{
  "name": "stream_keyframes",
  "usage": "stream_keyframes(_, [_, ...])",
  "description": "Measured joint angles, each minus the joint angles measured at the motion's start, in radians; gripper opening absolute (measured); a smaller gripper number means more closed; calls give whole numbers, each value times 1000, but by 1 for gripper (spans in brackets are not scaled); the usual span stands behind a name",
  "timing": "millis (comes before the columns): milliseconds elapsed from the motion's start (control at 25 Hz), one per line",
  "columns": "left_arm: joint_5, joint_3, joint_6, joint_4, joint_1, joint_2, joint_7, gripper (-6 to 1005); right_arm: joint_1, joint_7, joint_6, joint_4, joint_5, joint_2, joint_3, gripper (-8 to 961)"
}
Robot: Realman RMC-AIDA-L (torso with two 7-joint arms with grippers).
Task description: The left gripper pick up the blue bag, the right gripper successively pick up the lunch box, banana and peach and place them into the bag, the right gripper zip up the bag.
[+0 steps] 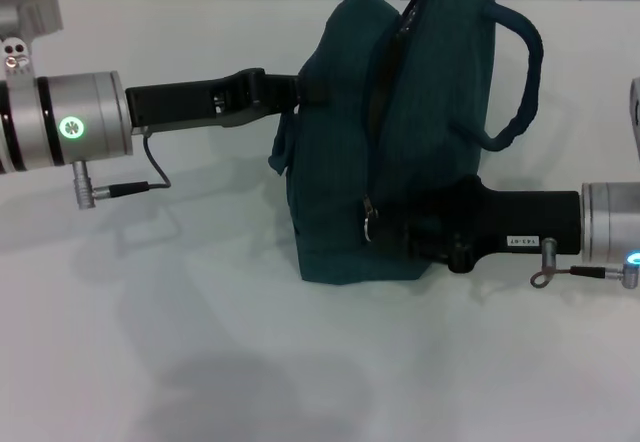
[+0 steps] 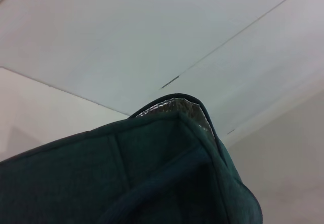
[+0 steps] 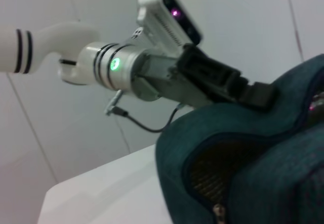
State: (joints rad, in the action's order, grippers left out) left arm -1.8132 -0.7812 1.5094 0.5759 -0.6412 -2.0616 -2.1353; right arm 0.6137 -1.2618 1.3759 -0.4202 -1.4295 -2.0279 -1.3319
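Blue bag (image 1: 400,142) stood on the table (image 1: 200,362); left pincer (image 1: 290,92) clamped its upper edge, right pincer (image 1: 415,237) met its zipper side, grip unclear.

one blue bag (image 1: 400,152), two claws, left claw (image 1: 290,92), right claw (image 1: 425,237)

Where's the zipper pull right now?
Head view: the zipper pull hangs low on the bag front, centre of the table, just left of the right gripper.
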Motion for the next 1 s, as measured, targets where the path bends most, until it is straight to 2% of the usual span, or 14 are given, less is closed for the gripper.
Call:
stream_keyframes(240, [0,-1,10,-1,0,-3,1,64,-9,0,-15,5,19,0,-9,215])
stream_keyframes(400, [0,-1,12,-1,0,-4,1,64,-2,1,-15,-5,20,0,-53,133])
stream_keyframes(600, [0,-1,12,-2,0,-4,2,65,39,-5,-14,-8,40,0,-179,182])
stream_keyframes(760, [0,-1,15,-1,0,-5,2,65,47,-7,-31,-12,110,0,-249,337])
stream_keyframes(1000, [-2,-1,22,-2,3,-6,4,65,39,-8,-36,-40,140,0,-255,558])
